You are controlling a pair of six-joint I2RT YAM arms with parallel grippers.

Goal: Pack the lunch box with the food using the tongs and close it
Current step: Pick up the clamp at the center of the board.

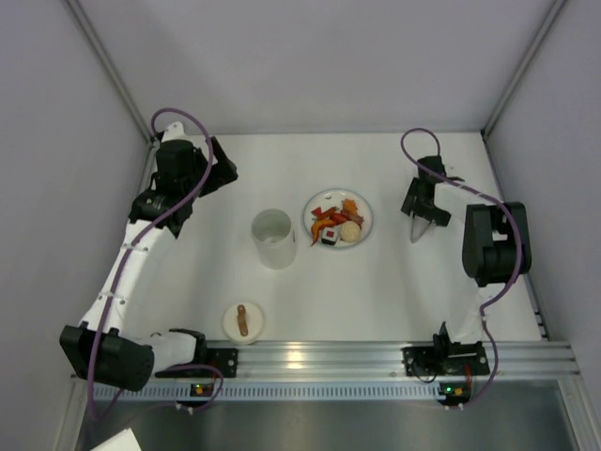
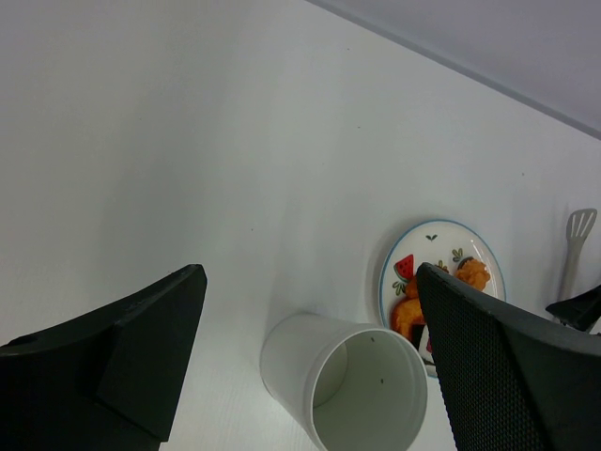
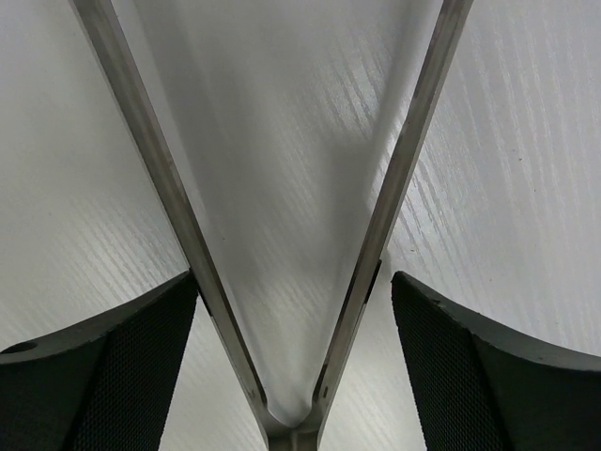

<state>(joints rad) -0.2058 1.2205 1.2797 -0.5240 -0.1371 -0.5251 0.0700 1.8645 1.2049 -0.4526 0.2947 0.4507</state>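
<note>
Lunch box [image 1: 273,238] standing open mid-worktop [image 1: 394,282], just left of the plate [image 1: 362,209] carrying the food [image 1: 336,225]. Lid [image 1: 243,320] lying near the front rail. Tongs [image 3: 282,235] lying between the right hand's [image 3: 291,376] fingers, spread apart, left pad touching. Left hand [image 2: 310,376] hovering open beyond the box.

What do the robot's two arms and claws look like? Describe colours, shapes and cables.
Left arm: white links, black joints. Right arm: mostly black. A purple cable loops along each. Both claws have broad black fingers with finely textured pads. Small red and green lights glow at the bases.
</note>
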